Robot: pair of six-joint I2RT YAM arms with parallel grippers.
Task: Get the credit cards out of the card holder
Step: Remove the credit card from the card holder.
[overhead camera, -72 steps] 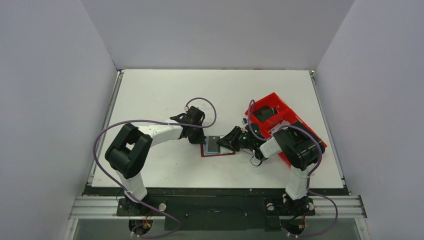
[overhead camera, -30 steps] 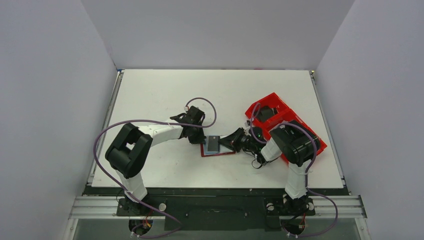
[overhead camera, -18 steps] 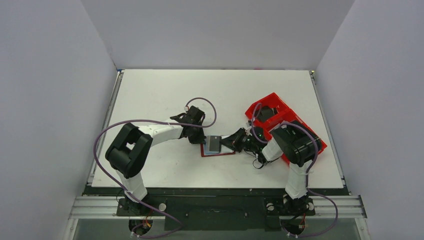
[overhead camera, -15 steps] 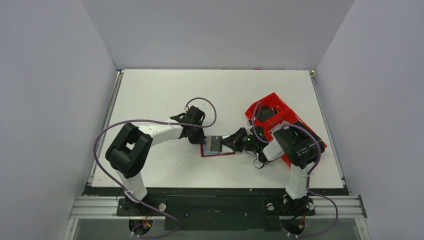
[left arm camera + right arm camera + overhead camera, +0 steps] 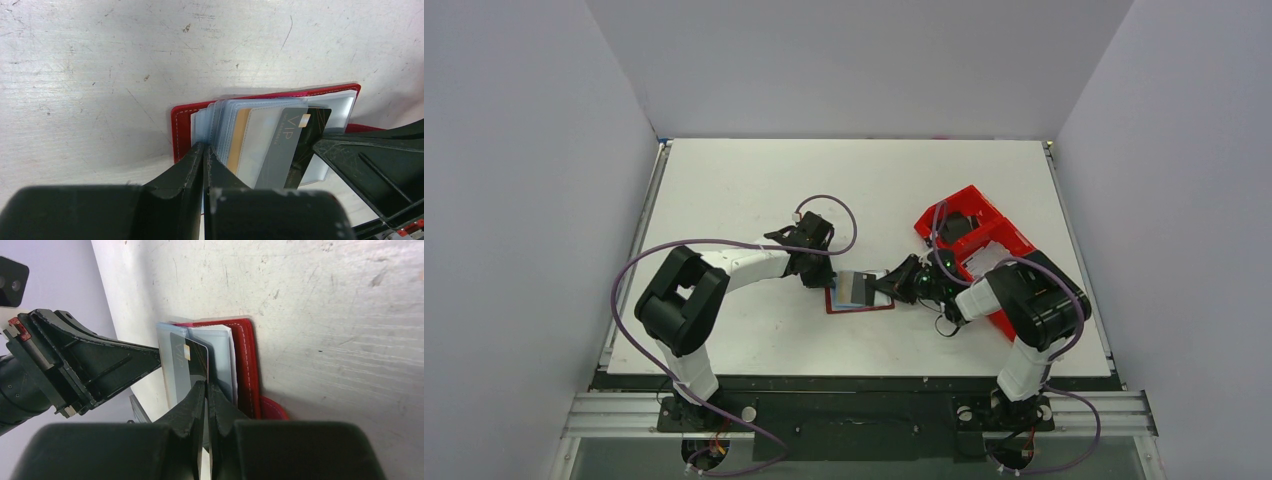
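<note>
Right arm's elbow has swung outward, and the dark VIP card (image 5: 292, 140) now sticks further out of the card holder (image 5: 181, 131) toward the right. Right gripper (image 5: 206, 387) is pinched tight on that card's edge. Left gripper (image 5: 205, 152) is clamped on the holder's clear sleeves at its left side. Holder lies flat on the table (image 5: 754, 190) between the arms. Gold card (image 5: 240, 135) sits in a sleeve. Red tray (image 5: 1009, 238): dark item in far compartment, can't identify it; near half hidden by right arm.
</note>
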